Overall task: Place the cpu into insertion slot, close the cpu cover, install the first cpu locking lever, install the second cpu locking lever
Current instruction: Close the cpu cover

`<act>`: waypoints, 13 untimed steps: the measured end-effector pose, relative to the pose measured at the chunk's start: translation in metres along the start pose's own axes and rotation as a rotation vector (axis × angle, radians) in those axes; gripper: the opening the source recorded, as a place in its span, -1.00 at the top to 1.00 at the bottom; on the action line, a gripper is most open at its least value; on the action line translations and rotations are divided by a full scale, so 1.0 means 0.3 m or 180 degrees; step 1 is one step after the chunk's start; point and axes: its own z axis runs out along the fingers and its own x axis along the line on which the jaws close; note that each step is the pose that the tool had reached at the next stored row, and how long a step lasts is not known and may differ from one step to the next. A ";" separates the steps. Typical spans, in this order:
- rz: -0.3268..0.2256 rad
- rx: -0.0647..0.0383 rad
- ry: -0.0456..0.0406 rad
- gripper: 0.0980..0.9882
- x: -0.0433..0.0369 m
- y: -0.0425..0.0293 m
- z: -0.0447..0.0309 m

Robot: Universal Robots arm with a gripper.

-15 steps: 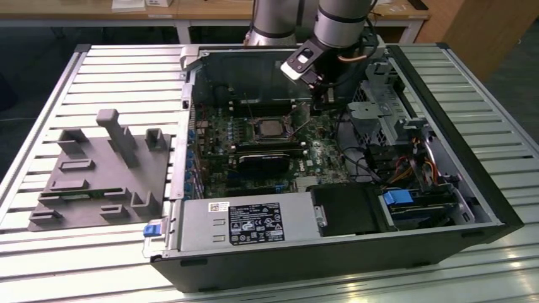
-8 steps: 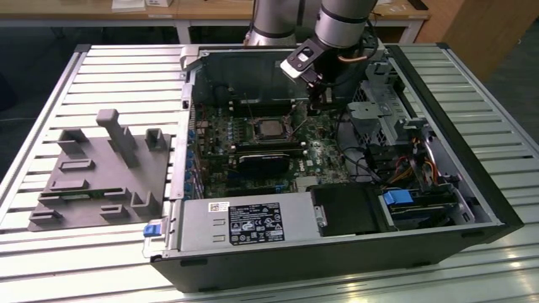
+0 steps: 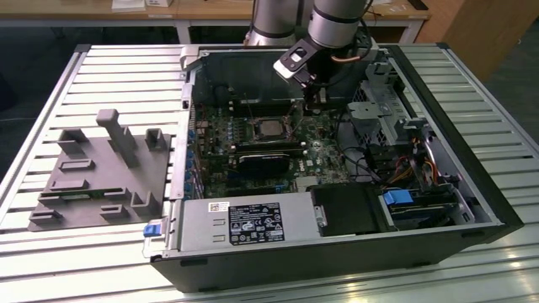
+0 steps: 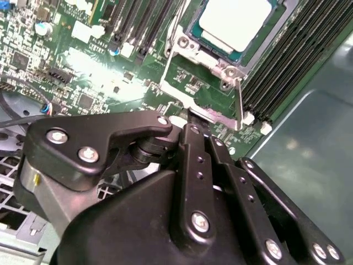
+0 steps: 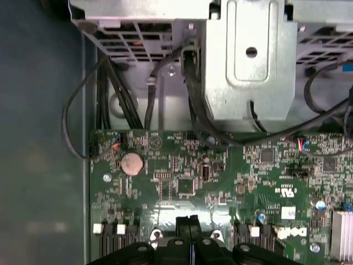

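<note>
Silver-grey arm (image 3: pixel 337 22), black gripper (image 4: pixel 190 118) linkages (silver screw heads), 1 orange cable (image 3: pixel 346 58).

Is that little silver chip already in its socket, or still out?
In: the chip lies flat inside the socket, its metal rim framing it.

We see a black, open-sided metal computer case (image 3: pixel 337 268) lying on a slatted silver metal table (image 3: pixel 110 76). Inside, the small square silver-grey cpu (image 3: pixel 271 128) sits in the silver-rimmed square insertion slot (image 3: pixel 251 130) on the green motherboard (image 3: pixel 329 154). The arm's black gripper (image 3: pixel 312 107) hangs just beside the slot, toward the exterior view's right. A grey moulded plastic fixture (image 3: pixel 101 173) rests on the table at the exterior view's left.
</note>
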 end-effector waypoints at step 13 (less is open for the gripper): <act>0.0000 -0.0037 0.0000 0.99 0.007 -0.088 0.005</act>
